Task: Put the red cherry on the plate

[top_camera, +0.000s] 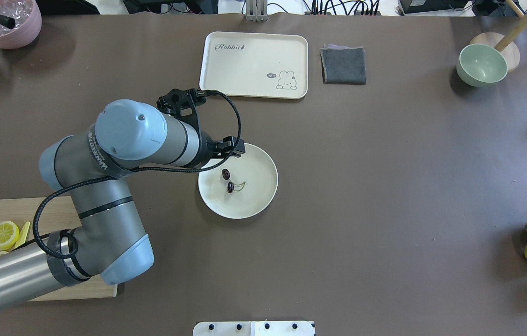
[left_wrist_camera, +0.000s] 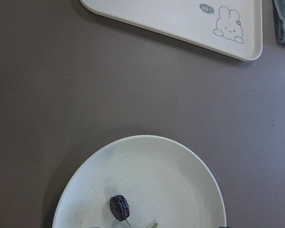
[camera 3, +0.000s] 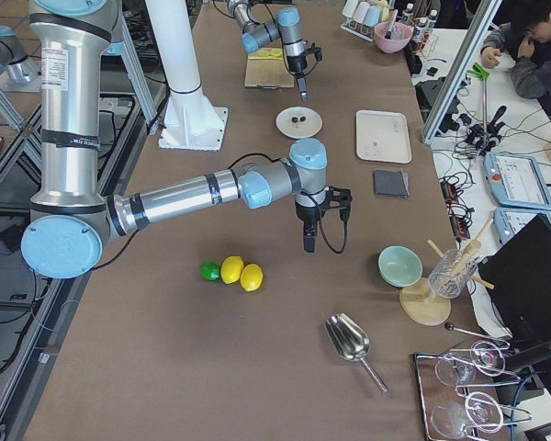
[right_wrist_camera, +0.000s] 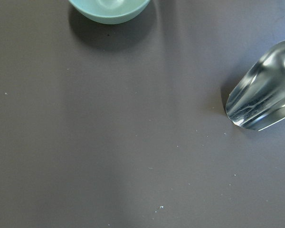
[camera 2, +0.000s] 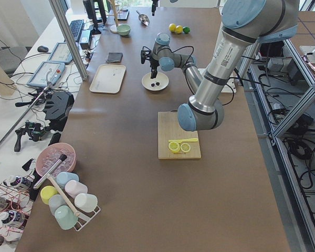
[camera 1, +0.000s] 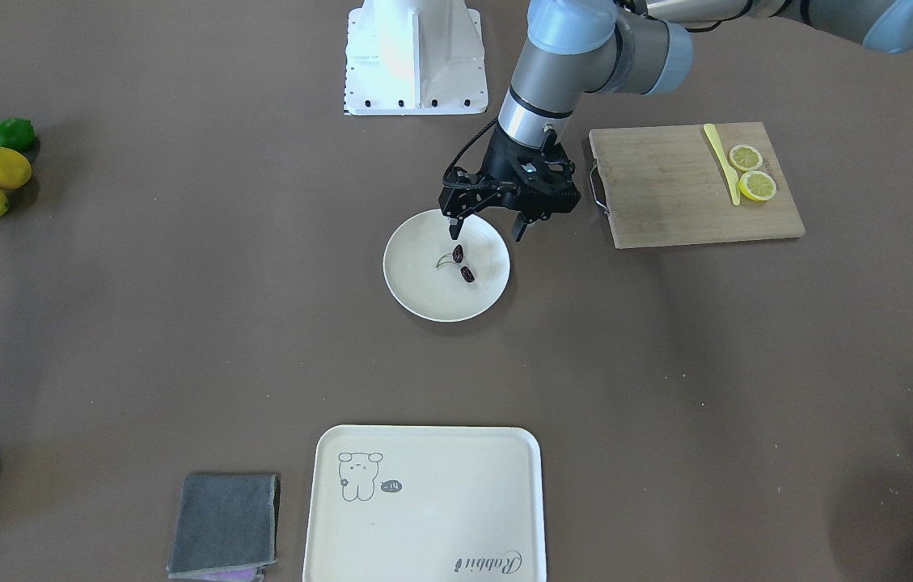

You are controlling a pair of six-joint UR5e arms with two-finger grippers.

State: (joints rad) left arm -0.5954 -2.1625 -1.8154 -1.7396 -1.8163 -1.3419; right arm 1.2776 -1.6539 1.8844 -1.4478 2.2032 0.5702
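Red cherry (camera 1: 462, 264): two dark maroon ovals, green stems, on plate (camera 1: 424, 299); left claw (camera 1: 487, 230) spread; right claw (camera 3: 308, 244) unclear.

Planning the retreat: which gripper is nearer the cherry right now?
Left. The left gripper hangs open over the plate, close to the cherry; the right gripper is far off, by the lemons.

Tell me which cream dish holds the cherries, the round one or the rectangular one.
The round plate, by the open left pincer: the cherries lie inside its rim. The rectangular tray carries a rabbit drawing, no cherries.
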